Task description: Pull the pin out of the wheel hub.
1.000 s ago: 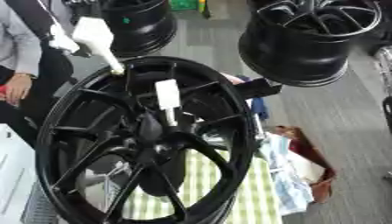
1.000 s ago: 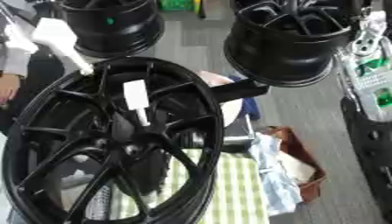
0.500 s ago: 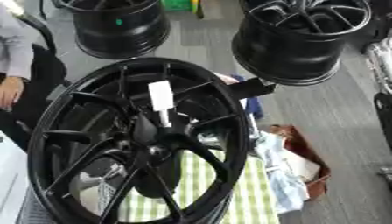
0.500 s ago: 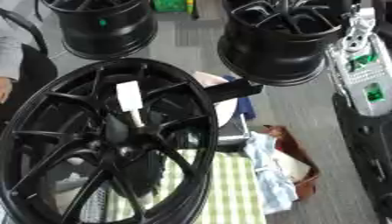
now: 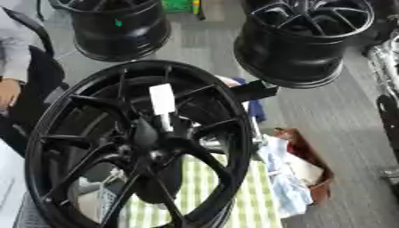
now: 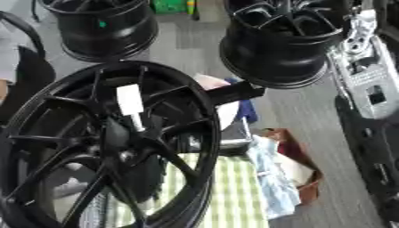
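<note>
A large black spoked wheel hub (image 5: 234, 133) stands tilted across the left and middle of both views. A white pin (image 5: 162, 99) sticks out of it just above the centre. The pin has a flat white head, and a thinner white shaft (image 5: 166, 124) runs down into the hub centre (image 5: 148, 136). Nothing touches the pin. Neither of my hands shows in either view.
Two more black wheels (image 5: 117, 26) (image 5: 304, 40) stand on the grey floor behind. A black bracket (image 5: 253, 91) juts out behind the hub's right rim. A green checked cloth (image 5: 234, 196) lies underneath, and a brown bag (image 5: 308, 167) of cloths at the right. A silver-and-black machine part (image 6: 366, 75) is at the right edge. A seated person (image 5: 12, 89) is at the left.
My white left gripper, at the wheel's upper left rim one second ago, is gone from view. The whole picture has shifted, so the camera moved. The pin sits in the hub as before.
</note>
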Available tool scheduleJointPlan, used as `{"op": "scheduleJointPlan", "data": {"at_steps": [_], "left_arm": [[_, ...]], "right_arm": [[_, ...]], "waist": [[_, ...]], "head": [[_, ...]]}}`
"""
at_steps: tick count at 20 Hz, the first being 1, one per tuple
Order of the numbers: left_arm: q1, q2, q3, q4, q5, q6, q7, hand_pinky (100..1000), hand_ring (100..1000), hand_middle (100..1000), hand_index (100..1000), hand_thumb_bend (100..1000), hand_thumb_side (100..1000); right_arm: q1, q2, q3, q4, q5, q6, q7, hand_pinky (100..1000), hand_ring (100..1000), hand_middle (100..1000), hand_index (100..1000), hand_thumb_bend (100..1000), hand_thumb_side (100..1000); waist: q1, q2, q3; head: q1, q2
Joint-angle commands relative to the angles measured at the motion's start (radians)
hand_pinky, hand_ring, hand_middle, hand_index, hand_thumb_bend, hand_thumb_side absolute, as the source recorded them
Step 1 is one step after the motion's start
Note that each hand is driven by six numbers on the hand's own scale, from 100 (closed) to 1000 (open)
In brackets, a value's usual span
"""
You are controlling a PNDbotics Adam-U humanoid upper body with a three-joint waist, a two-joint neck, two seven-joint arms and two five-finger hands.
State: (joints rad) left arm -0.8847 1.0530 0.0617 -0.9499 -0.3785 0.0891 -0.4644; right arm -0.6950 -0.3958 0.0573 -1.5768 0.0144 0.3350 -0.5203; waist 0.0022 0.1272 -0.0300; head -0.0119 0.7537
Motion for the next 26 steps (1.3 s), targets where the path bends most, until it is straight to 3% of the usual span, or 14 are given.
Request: {"op": "scheduleJointPlan", "data": {"at_steps": [1, 3, 4, 5, 6, 7, 10, 18, 21, 26], "left_arm": [[-0.021, 0.023, 0.018, 0.049, -0.038, -0.026, 0.063, 718, 605, 399, 542, 271, 100], [-0.025, 0.016, 0.017, 0.087, -0.083, -0.026, 0.109, 733, 635, 457, 598, 321, 100], [-0.027, 0.011, 0.016, 0.105, -0.105, -0.026, 0.128, 758, 687, 531, 672, 363, 100], [-0.028, 0.006, 0.015, 0.121, -0.124, -0.029, 0.138, 793, 750, 620, 748, 412, 187], [-0.027, 0.004, 0.012, 0.133, -0.145, -0.037, 0.141, 846, 831, 758, 854, 479, 361], [-0.027, 0.002, 0.010, 0.143, -0.167, -0.049, 0.139, 881, 884, 822, 899, 504, 457], [-0.033, -0.006, 0.017, 0.160, -0.210, -0.079, 0.144, 907, 937, 898, 955, 494, 583], [-0.046, -0.011, 0.031, 0.167, -0.186, -0.082, 0.195, 861, 859, 785, 879, 466, 539], [-0.049, -0.018, 0.036, 0.155, -0.149, -0.070, 0.215, 836, 810, 724, 825, 387, 498], [-0.034, -0.030, 0.019, 0.028, -0.012, -0.082, 0.226, 824, 789, 690, 794, 327, 462]], "right_arm": [[-0.021, -0.025, -0.010, -0.023, 0.007, 0.000, -0.002, 694, 709, 606, 736, 100, 746], [-0.021, -0.024, -0.010, -0.024, 0.007, 0.000, -0.002, 694, 709, 606, 736, 100, 745], [-0.021, -0.024, -0.010, -0.024, 0.007, 0.000, -0.003, 694, 709, 606, 736, 100, 745], [-0.021, -0.024, -0.010, -0.024, 0.007, 0.000, -0.003, 694, 709, 606, 736, 100, 744], [-0.021, -0.025, -0.010, -0.024, 0.008, 0.000, -0.003, 694, 709, 606, 736, 100, 744], [-0.021, -0.025, -0.011, -0.024, 0.008, 0.000, -0.004, 694, 709, 606, 735, 100, 744], [-0.021, -0.025, -0.012, -0.025, 0.009, 0.001, -0.005, 694, 709, 605, 735, 100, 744], [-0.020, -0.023, -0.012, -0.026, 0.010, 0.000, -0.006, 694, 709, 605, 735, 100, 743], [-0.020, -0.023, -0.012, -0.025, 0.010, 0.001, -0.006, 694, 709, 605, 735, 100, 743], [-0.024, -0.025, -0.011, -0.024, 0.012, 0.002, -0.003, 694, 709, 605, 735, 100, 735]], "waist": [[0.002, -0.014, -0.001], [0.001, -0.014, -0.003], [0.001, -0.014, -0.004], [0.001, -0.014, -0.005], [0.001, -0.013, -0.006], [0.001, -0.013, -0.006], [0.001, -0.014, -0.007], [0.001, -0.017, -0.005], [0.000, -0.018, -0.005], [-0.002, -0.017, -0.003]], "head": [[-0.004, -0.014], [-0.003, -0.016], [-0.002, -0.017], [-0.002, -0.018], [-0.002, -0.018], [-0.003, -0.018], [-0.002, -0.017], [0.000, -0.017], [-0.001, -0.017], [-0.001, -0.016]]}}
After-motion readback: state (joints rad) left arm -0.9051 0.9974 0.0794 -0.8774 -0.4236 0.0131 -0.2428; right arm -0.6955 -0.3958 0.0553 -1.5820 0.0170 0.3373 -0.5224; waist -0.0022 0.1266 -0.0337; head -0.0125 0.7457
